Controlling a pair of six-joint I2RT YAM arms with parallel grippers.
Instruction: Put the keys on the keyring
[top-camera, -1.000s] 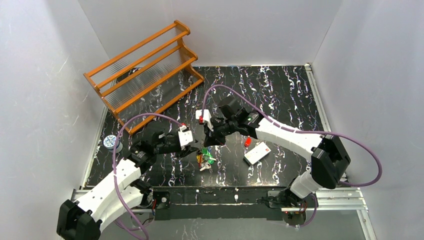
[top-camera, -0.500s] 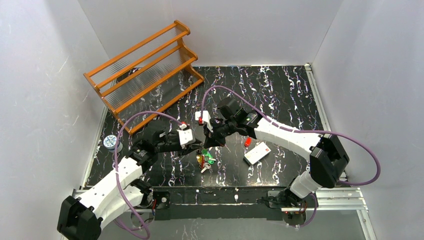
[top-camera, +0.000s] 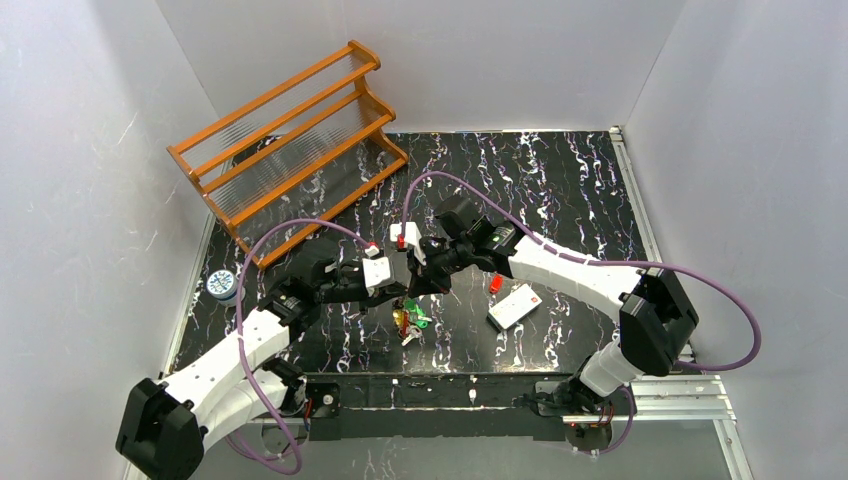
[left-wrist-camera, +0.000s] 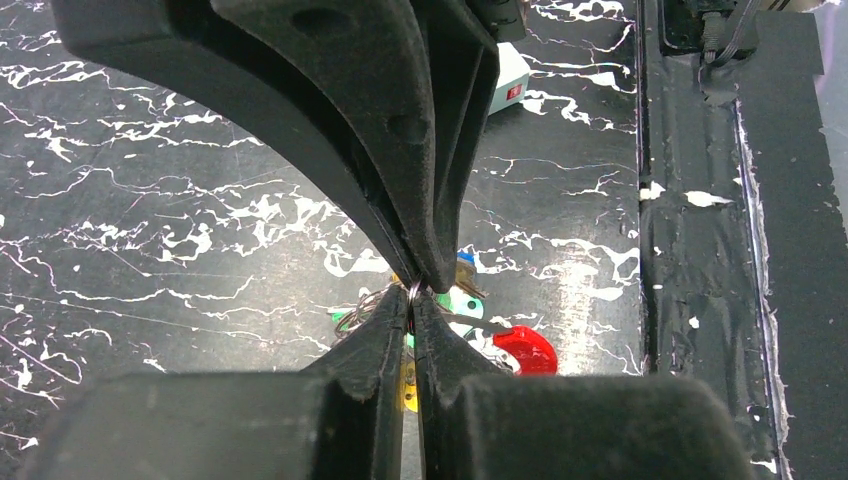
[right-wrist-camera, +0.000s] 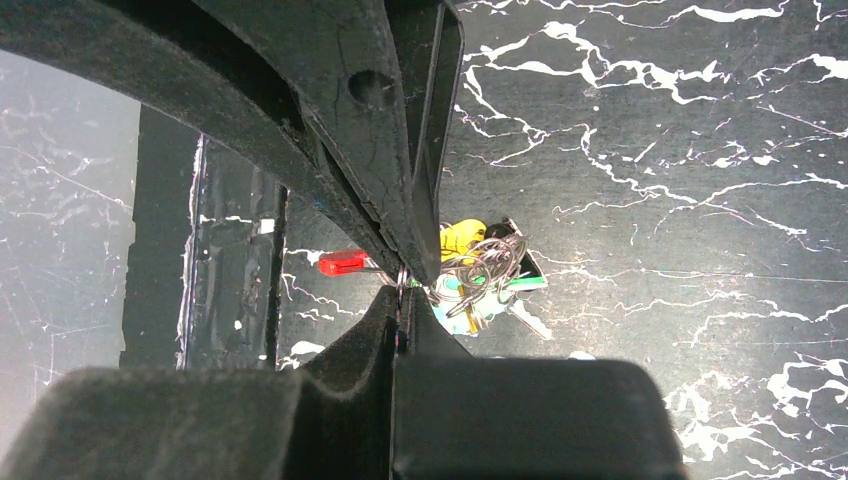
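Note:
My two grippers meet tip to tip above the middle of the table. The left gripper (top-camera: 396, 287) (left-wrist-camera: 414, 305) is shut on the thin silver keyring (left-wrist-camera: 414, 291), which shows as a sliver of wire between the fingertips. From the opposite side, the right gripper (top-camera: 414, 281) (right-wrist-camera: 402, 303) is also shut on the keyring (right-wrist-camera: 401, 277). A bunch of keys (top-camera: 411, 319) hangs below, with a red head (left-wrist-camera: 525, 350), yellow head (right-wrist-camera: 460, 238) and green head (right-wrist-camera: 520, 283) among tangled wire loops (right-wrist-camera: 487, 262). Another red key (top-camera: 495, 284) lies apart to the right.
A white box with a red mark (top-camera: 515, 305) lies right of the grippers. An orange wooden rack (top-camera: 290, 140) stands at the back left. A small round blue-grey object (top-camera: 222, 285) sits by the left edge. A metal rail (top-camera: 470, 392) runs along the near edge.
The left gripper has moved right up to the right gripper's tips and shut on the keyring. The right arm and the hanging keys have barely moved.

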